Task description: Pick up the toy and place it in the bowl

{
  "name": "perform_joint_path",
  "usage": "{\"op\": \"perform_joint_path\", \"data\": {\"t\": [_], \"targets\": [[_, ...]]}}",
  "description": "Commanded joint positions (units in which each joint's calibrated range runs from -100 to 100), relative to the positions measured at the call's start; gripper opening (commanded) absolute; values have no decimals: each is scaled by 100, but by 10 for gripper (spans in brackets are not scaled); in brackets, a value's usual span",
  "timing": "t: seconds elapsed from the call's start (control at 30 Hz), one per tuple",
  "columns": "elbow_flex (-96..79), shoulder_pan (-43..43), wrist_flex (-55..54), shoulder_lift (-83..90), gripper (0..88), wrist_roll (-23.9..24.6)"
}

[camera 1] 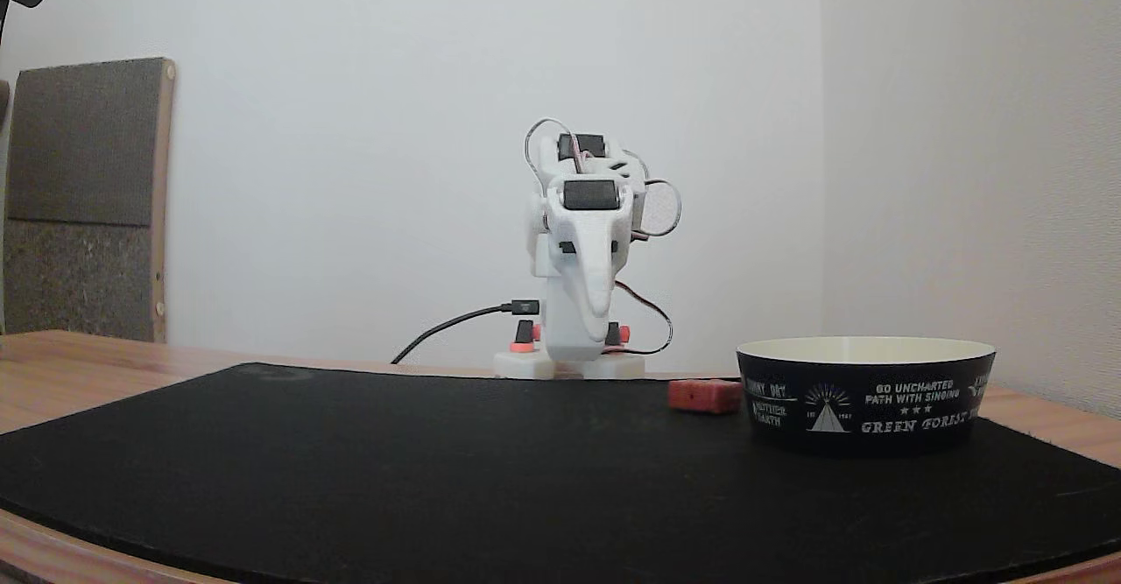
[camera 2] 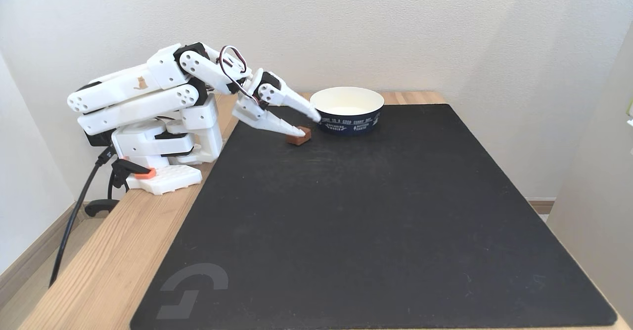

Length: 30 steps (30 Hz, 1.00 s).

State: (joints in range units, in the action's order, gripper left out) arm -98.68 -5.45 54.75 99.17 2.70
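The gripper [camera 2: 310, 124] sits in the upper middle of the high fixed view, its two white fingers spread apart in a narrow V; the lower finger's tip overlaps the toy [camera 2: 299, 136] in this view but is in the air to the side of it, not touching it, while the upper finger overlaps the outer wall of the bowl [camera 2: 366, 120] but is well clear of it; nothing is clasped between the fingers. The toy lies flat on the black mat [camera 2: 376, 221], just left of the bowl and not in it; in the low fixed view the toy [camera 1: 705, 396] shows right of centre, close beside the bowl [camera 1: 865, 396]. By my reading the task is at its start: the grasp, the lift and the drop into the bowl all remain. The mat covers most of the wooden counter [camera 2: 118, 256].
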Motion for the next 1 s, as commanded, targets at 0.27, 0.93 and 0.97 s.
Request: {"op": "perform_joint_path", "data": {"t": [0.27, 0.93, 0.97], "targets": [[-15, -86, 54, 25, 309, -35], [2220, 14, 258, -3185, 397, -30], [2436, 14, 291, -3518, 397, -30]]}}
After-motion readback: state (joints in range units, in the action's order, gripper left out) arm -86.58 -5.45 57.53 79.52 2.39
